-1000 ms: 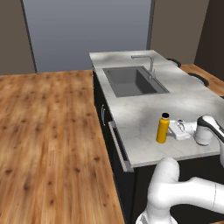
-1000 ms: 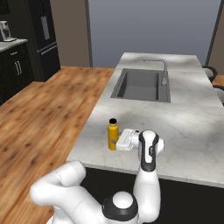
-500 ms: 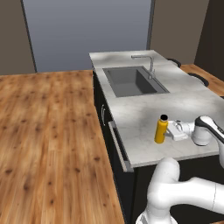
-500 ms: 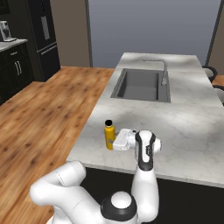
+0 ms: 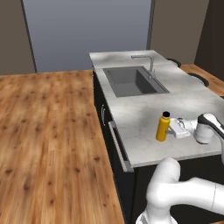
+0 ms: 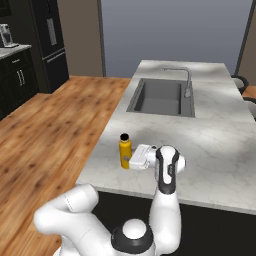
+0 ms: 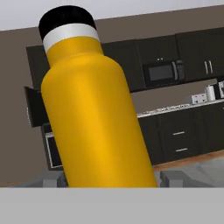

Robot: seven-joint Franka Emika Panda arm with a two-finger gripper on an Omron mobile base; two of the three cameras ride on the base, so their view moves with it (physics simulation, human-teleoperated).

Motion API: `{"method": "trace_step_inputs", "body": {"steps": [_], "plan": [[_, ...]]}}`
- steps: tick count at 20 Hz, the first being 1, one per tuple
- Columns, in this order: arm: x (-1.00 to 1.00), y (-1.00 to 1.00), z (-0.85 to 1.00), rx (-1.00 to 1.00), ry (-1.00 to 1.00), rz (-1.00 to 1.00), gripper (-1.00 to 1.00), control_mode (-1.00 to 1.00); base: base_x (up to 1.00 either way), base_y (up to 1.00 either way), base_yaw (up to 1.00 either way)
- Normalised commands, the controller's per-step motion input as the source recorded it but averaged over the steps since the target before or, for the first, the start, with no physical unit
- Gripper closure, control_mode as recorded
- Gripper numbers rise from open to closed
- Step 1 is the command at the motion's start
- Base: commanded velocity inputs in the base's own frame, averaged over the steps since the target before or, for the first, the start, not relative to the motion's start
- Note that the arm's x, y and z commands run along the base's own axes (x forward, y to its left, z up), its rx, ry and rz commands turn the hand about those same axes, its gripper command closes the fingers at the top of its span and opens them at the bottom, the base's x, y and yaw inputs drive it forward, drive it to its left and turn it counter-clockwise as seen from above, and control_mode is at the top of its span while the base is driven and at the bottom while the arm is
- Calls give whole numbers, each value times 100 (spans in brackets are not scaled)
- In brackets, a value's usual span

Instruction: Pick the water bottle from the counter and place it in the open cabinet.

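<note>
You're at the grasp step: gripper (image 6: 134, 161) closed, fingers (image 7: 173, 176) straddling the upright water bottle (image 6: 125, 151) near the counter (image 6: 220, 150) front edge—next, keep lifting.

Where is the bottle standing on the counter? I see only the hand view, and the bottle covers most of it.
Observer: The bottle stands upright near the front edge of the counter, well in front of the sink.
Operator: Is the gripper at it already?
Observer: The gripper lies level with the counter, its front end against the bottle's lower half. I cannot tell if the fingers are closed.
Operator: Is anything close that I could knock?
Observer: I see nothing close by. The tap is far back, at the sink's far side.
</note>
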Motion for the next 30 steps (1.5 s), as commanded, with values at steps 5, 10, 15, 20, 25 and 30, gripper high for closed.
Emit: {"method": "trace_step_inputs", "body": {"steps": [5,10,15,20,25,30], "plan": [[-36,-16,77,4,2,-4,100,-100,0,0,0],[-45,-12,81,3,1,-3,100,-100,0,0,0],[-45,-2,84,0,0,-2,100,-100,0,0,0],[-42,0,85,0,2,-1,100,-100,0,0,0],[-31,0,68,0,1,0,100,-100,0,0,0],[-18,7,43,0,1,0,100,-100,0,0,0]]}}
